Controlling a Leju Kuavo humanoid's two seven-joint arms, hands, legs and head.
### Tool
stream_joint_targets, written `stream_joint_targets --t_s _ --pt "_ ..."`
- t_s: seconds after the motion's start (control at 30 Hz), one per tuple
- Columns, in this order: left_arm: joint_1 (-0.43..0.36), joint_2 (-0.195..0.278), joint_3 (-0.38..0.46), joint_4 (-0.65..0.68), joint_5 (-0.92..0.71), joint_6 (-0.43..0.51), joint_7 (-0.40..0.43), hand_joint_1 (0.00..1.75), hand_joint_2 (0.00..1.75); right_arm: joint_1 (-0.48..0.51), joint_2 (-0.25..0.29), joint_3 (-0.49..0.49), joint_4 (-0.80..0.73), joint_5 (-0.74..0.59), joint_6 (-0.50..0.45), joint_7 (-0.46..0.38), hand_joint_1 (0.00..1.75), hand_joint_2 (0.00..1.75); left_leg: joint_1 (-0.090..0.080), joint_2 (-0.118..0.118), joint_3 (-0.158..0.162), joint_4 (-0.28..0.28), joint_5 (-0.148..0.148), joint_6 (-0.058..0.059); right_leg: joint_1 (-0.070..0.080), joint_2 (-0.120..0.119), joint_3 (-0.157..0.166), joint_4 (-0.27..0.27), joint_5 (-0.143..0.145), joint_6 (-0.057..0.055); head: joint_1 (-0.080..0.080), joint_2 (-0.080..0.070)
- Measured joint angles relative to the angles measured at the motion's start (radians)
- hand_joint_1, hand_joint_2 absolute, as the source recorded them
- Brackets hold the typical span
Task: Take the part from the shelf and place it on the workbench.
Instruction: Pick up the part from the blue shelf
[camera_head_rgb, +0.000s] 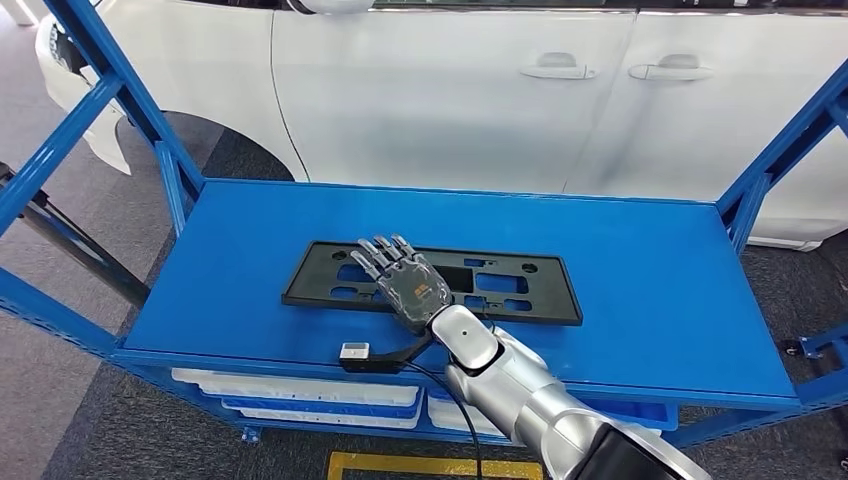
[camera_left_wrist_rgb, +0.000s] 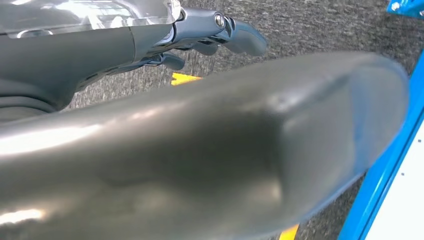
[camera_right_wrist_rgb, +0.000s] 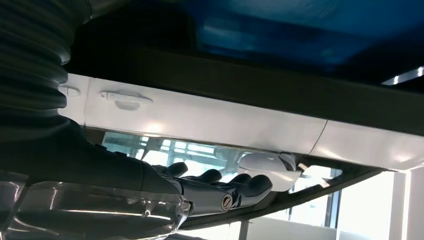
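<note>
One hand (camera_head_rgb: 408, 283) flat over black part (camera_head_rgb: 520, 290).

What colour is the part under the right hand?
Black; the part under the right hand shows best in the head view.

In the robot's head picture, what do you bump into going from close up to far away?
Yellow floor marking → white trays on the lower shelf → right hand held open above the black part → bare blue shelf top → white car.
</note>
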Motion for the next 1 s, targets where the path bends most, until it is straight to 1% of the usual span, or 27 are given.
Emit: stream_joint_targets --t_s 0.03,0.1,0.13,0.17,0.2,0.23,0.27,0.3,0.33,0.37,0.43,0.47,0.5,0.53,0.57,0.6,0.63,0.67,0.7,0.73,0.77,0.8,0.83,0.87,0.9,0.93,1.0 --pt "0.0 0.0 0.0 0.0 -0.002 0.0 0.0 0.0 0.0 -0.002 0.003 -0.001 0.005 0.007 0.0 0.006 0.0 1.75 0.001 0.0 -0.015 0.036 -0.022 -0.004 -0.002 -0.001 0.003 -0.004 0.002 -0.005 -0.001 0.0" --pt "0.0 0.001 0.001 0.0 -0.006 0.0 0.0 0.0 0.0 -0.004 0.008 -0.004 0.018 0.025 0.0 0.023 0.0 1.75 0.002 0.0 -0.075 0.165 -0.085 -0.011 0.0 -0.002 0.004 -0.005 0.002 -0.011 -0.002 0.0" --pt "0.001 0.002 0.002 0.0 -0.008 0.0 0.0 0.0 0.0 -0.004 0.009 -0.007 0.026 0.033 0.001 0.033 0.0 1.75 0.003 0.0 -0.106 0.228 -0.108 -0.013 0.001 -0.002 0.004 -0.005 0.001 -0.013 -0.002 0.0" --pt "0.002 0.002 0.003 0.0 -0.009 0.0 0.0 0.0 0.0 -0.004 0.009 -0.012 0.034 0.039 0.001 0.041 0.0 1.75 0.003 0.0 -0.125 0.266 -0.114 -0.014 0.003 -0.002 0.004 -0.005 0.0 -0.013 -0.002 0.0" --pt "0.003 0.003 0.004 0.0 -0.011 0.0 0.0 0.0 0.0 -0.005 0.009 -0.019 0.042 0.044 0.002 0.048 0.0 1.75 0.003 0.001 -0.125 0.264 -0.101 -0.014 0.003 -0.002 0.005 -0.004 0.0 -0.013 -0.002 0.0" --pt "0.003 0.003 0.005 0.0 -0.013 0.0 0.0 0.0 0.0 -0.006 0.009 -0.026 0.048 0.048 0.003 0.055 0.0 1.75 0.003 0.001 -0.105 0.221 -0.07 -0.013 0.003 -0.001 0.007 -0.003 -0.001 -0.012 -0.002 0.0" --pt "0.003 0.003 0.005 0.0 -0.014 0.001 0.0 0.0 0.0 -0.008 0.008 -0.035 0.053 0.051 0.004 0.06 0.0 1.75 0.003 0.001 -0.071 0.15 -0.032 -0.01 0.003 -0.001 0.01 -0.002 -0.003 -0.01 -0.002 0.0" --pt "0.002 0.003 0.006 0.0 -0.016 0.002 0.0 0.0 0.0 -0.011 0.007 -0.044 0.058 0.054 0.006 0.065 0.01 1.75 0.002 0.001 -0.035 0.078 -0.005 -0.006 0.005 0.0 0.011 0.0 -0.005 -0.007 -0.002 0.0" --pt "0.001 0.003 0.007 0.0 -0.017 0.002 0.0 0.0 0.0 -0.013 0.004 -0.054 0.062 0.055 0.007 0.069 0.23 1.75 0.0 0.0 -0.008 0.023 0.012 -0.001 0.007 0.001 0.01 0.001 -0.007 -0.002 -0.001 0.0" --pt "0.0 0.003 0.007 0.0 -0.018 0.003 0.001 0.0 0.0 -0.016 0.001 -0.064 0.066 0.056 0.008 0.073 0.63 1.75 -0.002 0.0 0.006 -0.007 0.017 0.005 0.008 0.001 0.009 0.003 -0.008 0.002 -0.001 0.0" --pt "0.002 0.004 0.011 0.0 -0.02 0.003 0.002 0.0 0.0 -0.019 -0.007 -0.082 0.073 0.058 0.009 0.077 1.49 1.75 -0.004 -0.001 0.008 -0.017 0.015 0.017 0.009 0.001 0.007 0.002 -0.007 0.013 0.0 0.0" --pt "0.003 0.004 0.013 0.0 -0.022 0.003 0.002 0.0 0.0 -0.02 -0.011 -0.091 0.076 0.059 0.009 0.078 1.71 1.75 -0.002 -0.001 0.009 -0.02 0.017 0.023 0.008 0.001 0.007 0.005 -0.01 0.019 -0.001 0.0" --pt "0.003 0.004 0.015 0.0 -0.023 0.003 0.002 0.0 0.0 -0.021 -0.015 -0.099 0.08 0.061 0.008 0.079 1.75 1.75 -0.001 0.0 0.01 -0.023 0.02 0.029 0.007 0.001 0.001 0.02 -0.021 0.024 0.001 0.0" --pt "0.002 0.004 0.018 0.0 -0.025 0.003 0.002 0.0 0.0 -0.021 -0.019 -0.108 0.083 0.063 0.007 0.08 1.75 1.75 0.002 0.0 0.01 -0.026 0.022 0.035 0.006 0.001 -0.014 0.053 -0.042 0.03 0.002 0.0" --pt "0.001 0.004 0.02 0.0 -0.026 0.003 0.001 0.0 0.0 -0.021 -0.024 -0.116 0.086 0.064 0.006 0.081 1.75 1.75 0.002 0.001 0.01 -0.027 0.023 0.04 0.003 0.001 -0.039 0.108 -0.073 0.035 0.003 0.0" --pt "0.0 0.004 0.022 0.0 -0.027 0.003 0.001 0.0 0.0 -0.021 -0.028 -0.124 0.089 0.064 0.006 0.08 1.75 1.75 0.002 0.002 0.009 -0.026 0.023 0.044 0.0 0.0 -0.072 0.178 -0.108 0.04 0.005 0.0" --pt "0.0 0.005 0.023 0.0 -0.028 0.003 0.001 0.0 0.0 -0.019 -0.032 -0.132 0.092 0.065 0.005 0.079 1.75 1.75 0.002 0.002 0.008 -0.026 0.023 0.046 -0.004 0.0 -0.105 0.245 -0.133 0.046 0.005 0.0" --pt "0.001 0.005 0.024 0.0 -0.029 0.003 0.001 0.0 0.0 -0.017 -0.036 -0.139 0.095 0.067 0.005 0.078 1.75 1.75 0.002 0.002 0.007 -0.026 0.023 0.047 -0.009 0.0 -0.126 0.288 -0.144 0.051 0.005 0.0" --pt "0.001 0.005 0.024 0.0 -0.03 0.003 0.001 0.0 0.0 -0.015 -0.039 -0.146 0.097 0.07 0.004 0.077 1.75 1.75 0.003 0.002 0.007 -0.025 0.022 0.047 -0.014 0.0 -0.13 0.294 -0.134 0.057 0.005 0.0" --pt "0.001 0.005 0.025 0.0 -0.031 0.003 0.001 0.0 0.0 -0.014 -0.041 -0.152 0.098 0.073 0.003 0.077 1.75 1.75 0.004 0.002 0.007 -0.022 0.021 0.046 -0.02 -0.001 -0.114 0.257 -0.106 0.063 0.005 0.0" --pt "0.001 0.005 0.025 0.0 -0.032 0.003 0.001 0.0 0.0 -0.014 -0.042 -0.159 0.099 0.076 0.002 0.077 1.75 1.75 0.005 0.001 0.007 -0.018 0.019 0.044 -0.027 -0.002 -0.081 0.189 -0.068 0.07 0.005 0.0" --pt "0.001 0.005 0.025 0.0 -0.033 0.003 0.0 0.0 0.0 -0.015 -0.042 -0.165 0.099 0.078 0.001 0.077 1.75 1.75 0.005 0.001 0.006 -0.012 0.015 0.039 -0.032 -0.003 -0.046 0.117 -0.04 0.077 0.005 0.0" --pt "0.0 0.006 0.026 0.0 -0.034 0.003 0.0 0.0 0.0 -0.016 -0.042 -0.17 0.099 0.081 -0.001 0.077 1.75 1.75 0.004 0.0 0.003 -0.004 0.01 0.034 -0.035 -0.002 -0.02 0.06 -0.018 0.076 0.004 0.0" --pt "-0.001 0.008 0.027 0.0 -0.035 0.003 -0.001 0.0 0.0 -0.016 -0.043 -0.175 0.099 0.085 -0.003 0.077 1.75 1.75 0.002 -0.001 0.0 0.002 0.007 0.029 -0.036 0.0 -0.006 0.026 -0.01 0.073 0.004 0.0" --pt "-0.001 0.01 0.028 0.0 -0.036 0.003 -0.001 0.0 0.0 -0.016 -0.043 -0.179 0.099 0.089 -0.005 0.077 1.75 1.75 0.0 -0.002 -0.003 0.005 0.005 0.025 -0.034 0.002 -0.003 0.017 -0.012 0.068 0.002 0.0" --pt "-0.001 0.011 0.03 0.0 -0.037 0.003 -0.001 0.0 0.0 -0.016 -0.043 -0.184 0.099 0.091 -0.006 0.077 1.75 1.75 0.0 -0.002 -0.004 0.005 0.005 0.021 -0.032 0.003 -0.006 0.018 -0.01 0.061 0.001 0.0" --pt "-0.001 0.011 0.031 0.0 -0.04 0.003 -0.002 0.0 0.0 -0.016 -0.043 -0.193 0.099 0.094 -0.007 0.077 1.75 1.75 0.003 -0.002 -0.003 0.001 0.008 0.017 -0.028 0.004 -0.007 0.018 -0.011 0.057 0.001 0.0"
